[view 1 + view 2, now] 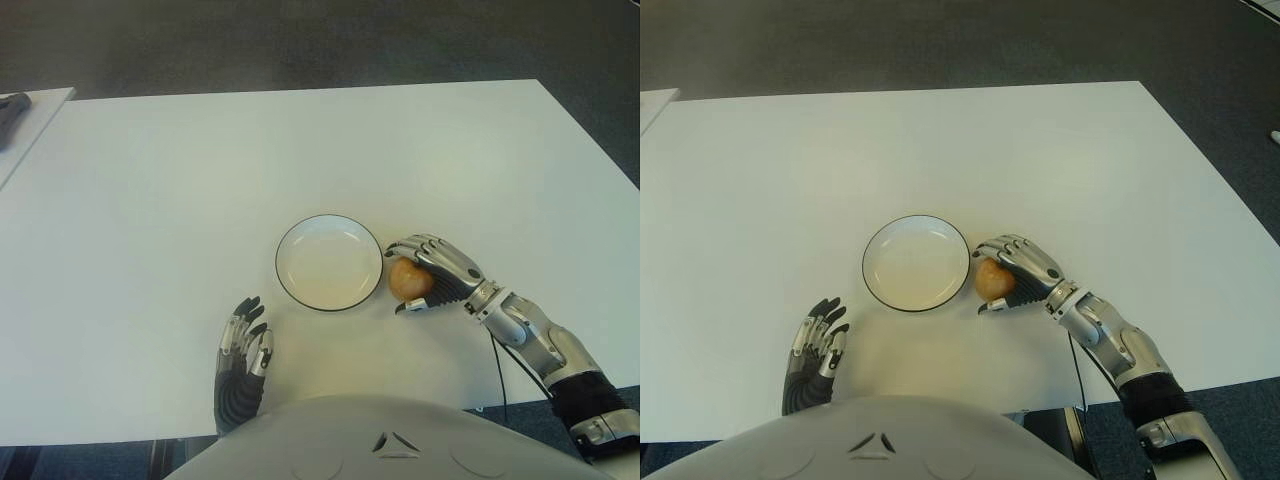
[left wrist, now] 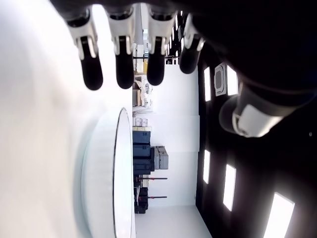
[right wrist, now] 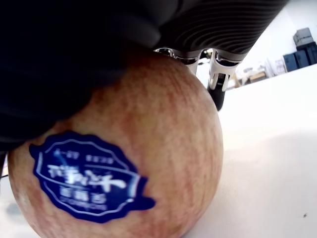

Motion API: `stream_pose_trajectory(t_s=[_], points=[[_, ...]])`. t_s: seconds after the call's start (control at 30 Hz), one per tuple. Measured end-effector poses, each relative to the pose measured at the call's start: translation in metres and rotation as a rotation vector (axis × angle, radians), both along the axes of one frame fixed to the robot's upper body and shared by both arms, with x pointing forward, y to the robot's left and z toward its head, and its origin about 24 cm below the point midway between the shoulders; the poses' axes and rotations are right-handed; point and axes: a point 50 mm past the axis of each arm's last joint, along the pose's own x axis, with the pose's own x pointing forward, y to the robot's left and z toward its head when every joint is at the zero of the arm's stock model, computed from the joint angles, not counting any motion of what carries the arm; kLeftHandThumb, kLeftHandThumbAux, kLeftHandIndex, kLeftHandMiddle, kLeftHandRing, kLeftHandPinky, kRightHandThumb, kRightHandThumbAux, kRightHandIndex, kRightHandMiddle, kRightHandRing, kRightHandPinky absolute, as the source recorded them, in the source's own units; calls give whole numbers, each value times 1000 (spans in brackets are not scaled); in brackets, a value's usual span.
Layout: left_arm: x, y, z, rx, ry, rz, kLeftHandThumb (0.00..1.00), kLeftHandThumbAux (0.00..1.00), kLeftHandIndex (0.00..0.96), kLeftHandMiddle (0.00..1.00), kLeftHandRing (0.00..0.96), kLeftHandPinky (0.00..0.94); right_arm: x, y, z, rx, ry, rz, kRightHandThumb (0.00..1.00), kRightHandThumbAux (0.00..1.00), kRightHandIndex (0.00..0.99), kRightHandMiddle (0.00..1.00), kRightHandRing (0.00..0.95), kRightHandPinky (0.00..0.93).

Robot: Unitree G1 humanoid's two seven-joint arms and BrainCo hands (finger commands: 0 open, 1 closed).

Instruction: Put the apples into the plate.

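Note:
One orange-red apple (image 1: 407, 279) with a blue sticker (image 3: 91, 181) sits on the white table just right of the white plate (image 1: 329, 262), which has a dark rim and holds nothing. My right hand (image 1: 432, 272) is wrapped around the apple from the right, fingers curled over its top and thumb under its near side. In the right wrist view the apple fills the palm and still touches the table. My left hand (image 1: 243, 352) shows near the table's front edge, below and left of the plate, fingers loosely curved and holding nothing.
The white table (image 1: 200, 180) stretches wide behind and to the left of the plate. A second white surface with a dark object (image 1: 12, 108) shows at the far left. Dark carpet lies beyond the table's far edge.

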Motion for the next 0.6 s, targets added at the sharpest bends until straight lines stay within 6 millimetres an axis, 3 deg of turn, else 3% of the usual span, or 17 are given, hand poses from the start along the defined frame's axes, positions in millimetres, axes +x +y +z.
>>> stream_pose_trajectory(t_s=[0.1, 0.6], points=[[0, 1, 0, -6, 0, 7, 205, 501, 151, 178, 197, 244, 1, 0, 1, 6, -20, -2, 696, 674, 433, 654, 631, 624], [-1, 2, -1, -25, -6, 16, 217, 492, 165, 192, 213, 252, 2, 1, 2, 23, -3, -35, 738, 705, 441, 766, 747, 731]])
